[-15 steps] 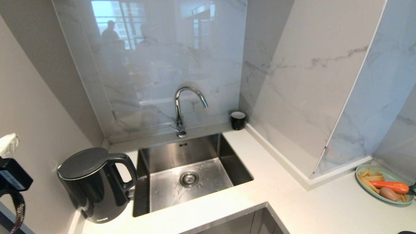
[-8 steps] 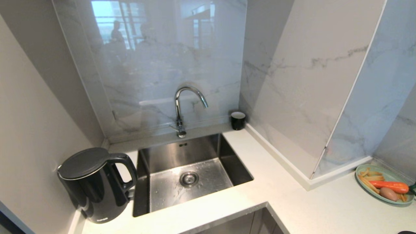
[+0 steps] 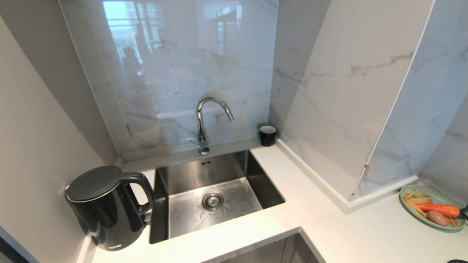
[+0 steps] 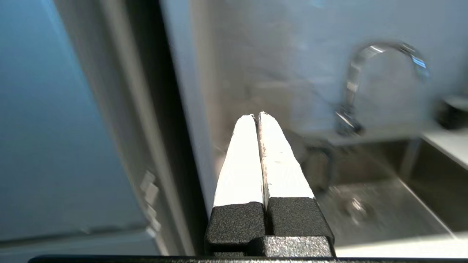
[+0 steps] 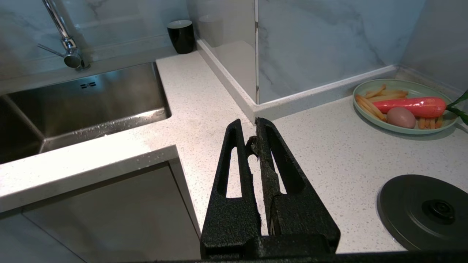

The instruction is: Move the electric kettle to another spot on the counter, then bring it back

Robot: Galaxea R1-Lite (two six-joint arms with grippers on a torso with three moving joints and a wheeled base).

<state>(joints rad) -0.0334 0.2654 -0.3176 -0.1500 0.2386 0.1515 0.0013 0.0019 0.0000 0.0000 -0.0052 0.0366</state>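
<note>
Glossy black kettle (image 3: 108, 210) with dark-grey lid, white finely speckled counter (image 5: 204, 106), steel-grey sink (image 3: 210, 195), chrome tap (image 3: 208, 120), grey-veined pale marble wall panels (image 3: 347, 91), black cup (image 3: 267, 135) white inside, pale green plate (image 5: 404, 126) of orange carrot (image 5: 411, 106), black round base (image 5: 424, 210)

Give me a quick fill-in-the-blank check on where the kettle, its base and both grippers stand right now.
1. The electric kettle stands on the counter to the ____ of the sink, in the head view.
2. The kettle's handle points toward the ____.
3. The left gripper and the right gripper are both ____.
4. The round black kettle base carries ____ on it.

Missing words: left; sink; shut; nothing
</note>
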